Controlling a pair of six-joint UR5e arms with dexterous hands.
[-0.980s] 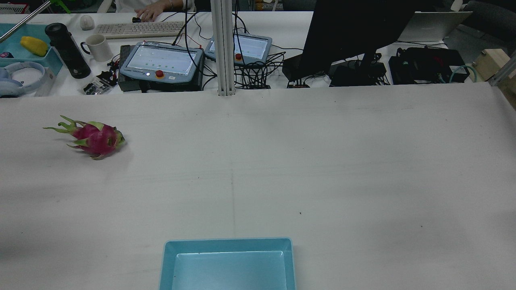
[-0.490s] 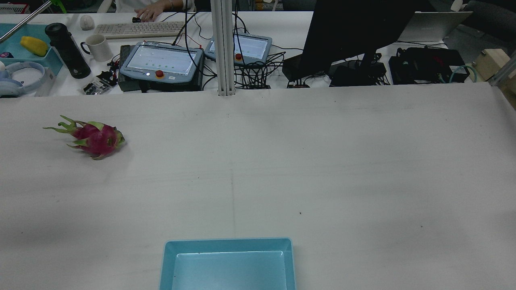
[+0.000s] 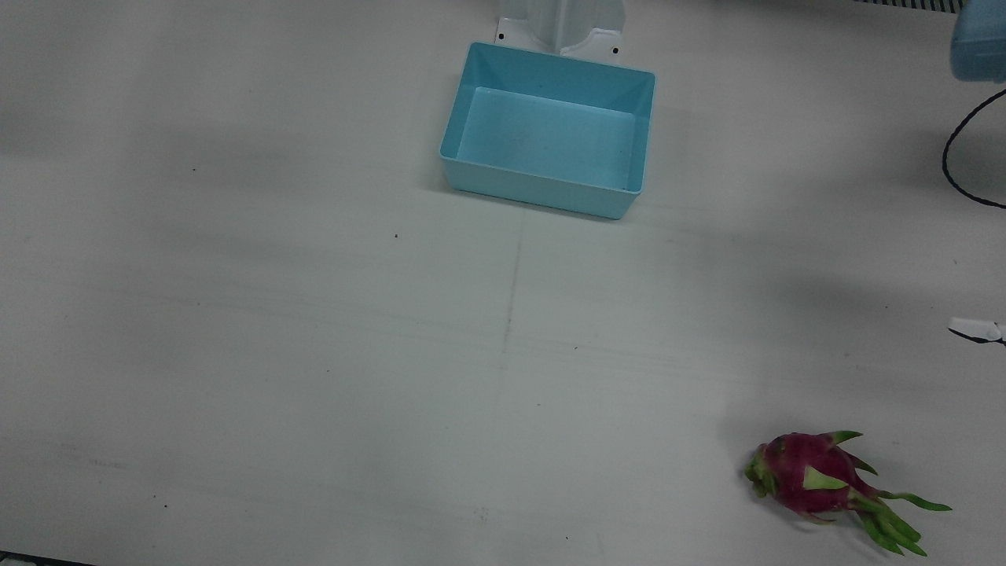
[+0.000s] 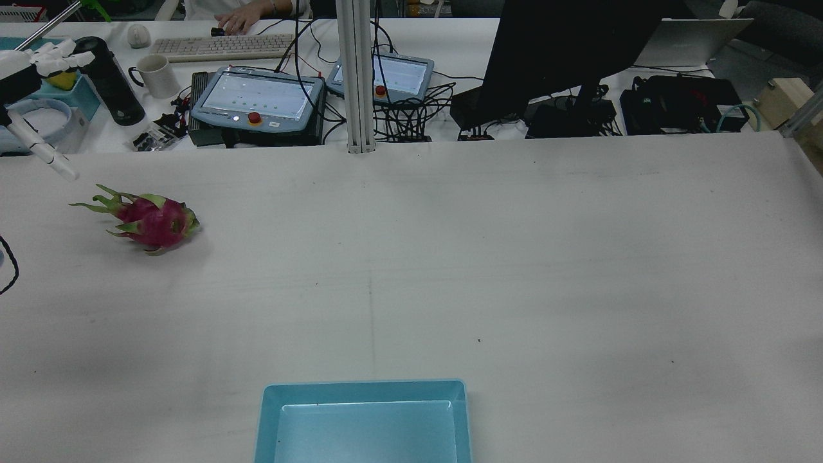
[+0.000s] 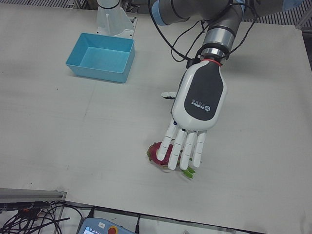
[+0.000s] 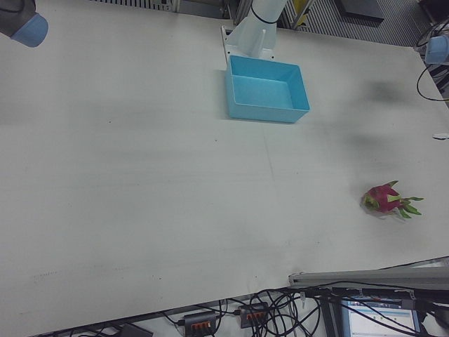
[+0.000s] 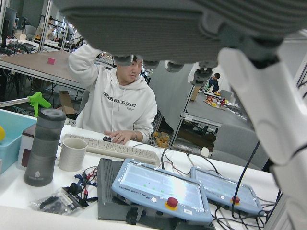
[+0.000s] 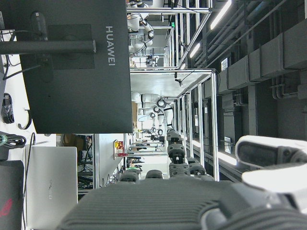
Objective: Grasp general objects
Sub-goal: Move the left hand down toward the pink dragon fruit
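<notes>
On the robot's left half of the white table, the left hand hangs palm-down with fingers straight and spread, holding nothing; in the left-front view they cross the dragon fruit, though the rear view puts the hand at the far left edge, high and apart from it, so contact cannot be claimed; the dragon fruit lies on its side toward the far left of the table in the rear view, its green scales trailing outward, away from the table's middle, well apart from anything else on the surface; the step in hand reads as the approach, with the grasp not yet made; the next move calls for bringing the palm down over the fruit's red body, not its thin green tips, and curling the fingers round its girth before lifting; the fruit is rounded and could roll if nudged from one side; at the near middle edge of the table, as the rear view shows it, a blue bin stands empty, the likely place for the fruit; beyond the far edge sit two teach pendants, a keyboard and a person at the desk; the right hand shows only in its own camera, raised and facing away over the monitor; whether it is open or closed cannot be told.
</notes>
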